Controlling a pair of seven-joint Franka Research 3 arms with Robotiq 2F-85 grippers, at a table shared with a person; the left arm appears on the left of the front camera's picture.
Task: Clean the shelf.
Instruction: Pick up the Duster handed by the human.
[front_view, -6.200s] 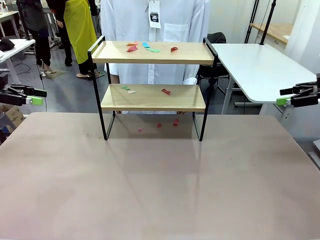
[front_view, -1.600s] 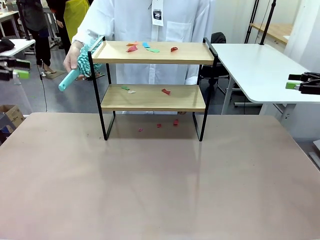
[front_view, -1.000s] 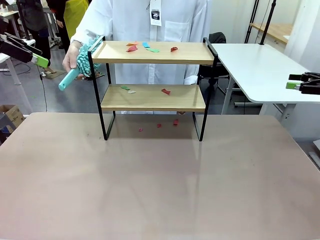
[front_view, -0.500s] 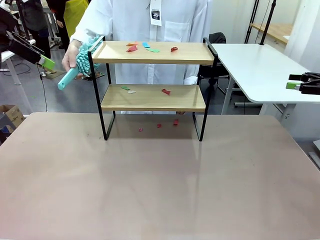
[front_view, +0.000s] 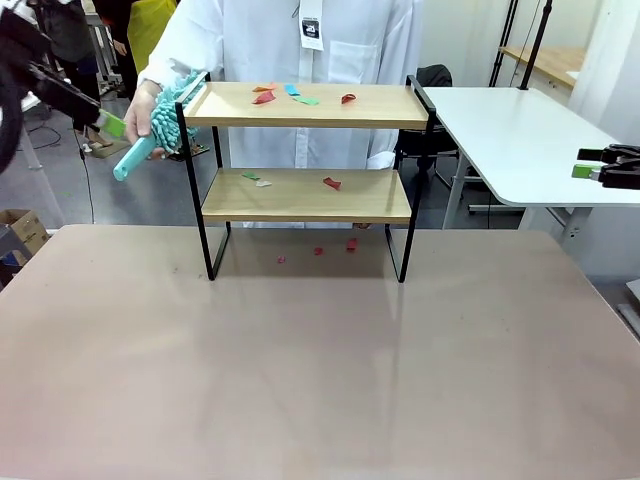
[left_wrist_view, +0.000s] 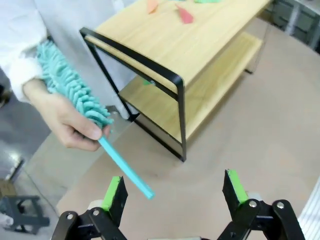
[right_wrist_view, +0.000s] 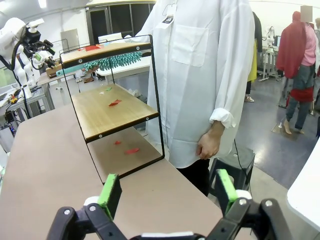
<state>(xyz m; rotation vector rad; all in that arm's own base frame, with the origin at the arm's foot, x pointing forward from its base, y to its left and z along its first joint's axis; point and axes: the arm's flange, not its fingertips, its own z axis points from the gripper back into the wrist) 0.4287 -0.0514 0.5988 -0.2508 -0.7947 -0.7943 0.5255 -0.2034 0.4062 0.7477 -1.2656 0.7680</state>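
The shelf (front_view: 380, 105) stands on the far half of the counter (front_view: 300, 400), toward 12 o'clock from the robot's side. Its long axis runs from 9 to 3 o'clock and its open front faces 6 o'clock. Coloured paper scraps (front_view: 264, 97) litter the top board, a few more lie on the lower board, and some sit on the counter under it; that looks like the mess to be swept off.

At the shelf's 9 o'clock end, a person's hand (front_view: 140, 115) holds a teal duster (front_view: 172, 108) by the base of its fluffy head. The handle slants out and down toward 8 o'clock, seemingly offered handle-first so the robot can take it.

The left tool (left_wrist_view: 175, 189) hangs just short of that handle, fingers spread wide with nothing between them, ready to close on it, I'd guess. The right tool (right_wrist_view: 165, 190) waits off at 3 o'clock, well apart from the shelf, its fingers also apart and empty.
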